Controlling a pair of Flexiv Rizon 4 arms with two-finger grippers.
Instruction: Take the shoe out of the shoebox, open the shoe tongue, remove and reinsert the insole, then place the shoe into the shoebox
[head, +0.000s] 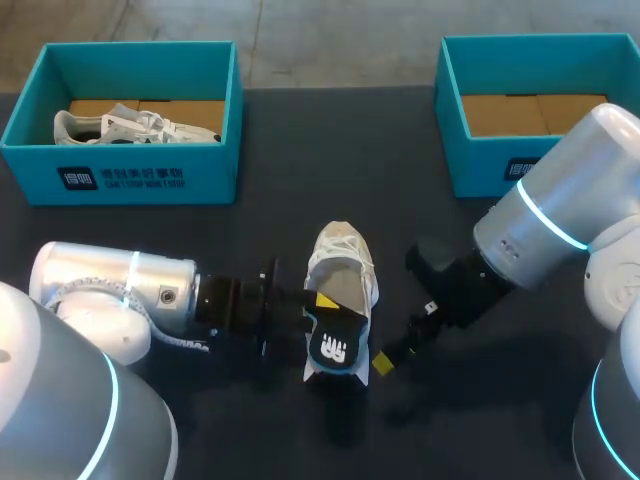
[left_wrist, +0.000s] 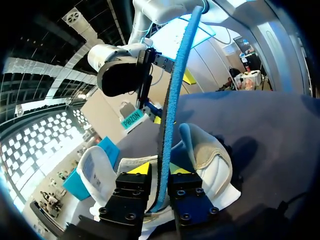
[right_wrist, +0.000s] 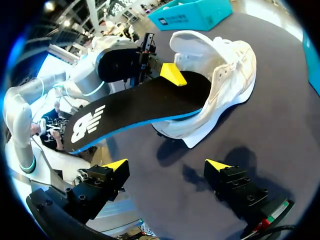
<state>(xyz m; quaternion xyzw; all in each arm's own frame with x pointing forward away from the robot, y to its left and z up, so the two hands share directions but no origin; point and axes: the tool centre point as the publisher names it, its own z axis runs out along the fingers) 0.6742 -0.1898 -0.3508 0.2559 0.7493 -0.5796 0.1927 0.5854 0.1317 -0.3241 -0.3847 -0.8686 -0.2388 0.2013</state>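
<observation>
Dark table (head: 330, 150); two teal shoeboxes along its far edge; left shoebox (head: 150, 180) has a white spare shoe (head: 130, 125) lying in it; right shoebox (head: 480, 170) shows only its cardboard floor.

Task shoe (head: 345, 250) is a white lace-up sneaker, out of the boxes, mid-table between the two arms, sole down, toe pointing away from the robot; collar is wide open.

Insole (head: 332, 348) is black on top with a white logo at the heel end, blue underneath; its front end sits inside the shoe opening, its heel end sticks out toward the robot, raised off the table.

Left gripper (head: 322, 310) comes in from the left; the left wrist view shows the insole edge-on between both fingers, each pressed on a face, so it's clamped on the insole, just at the shoe's collar.

Right gripper (right_wrist: 166, 165) is spread wide with nothing between the fingers; it hovers over bare table just beside the insole's heel end and the shoe; not touching either.
</observation>
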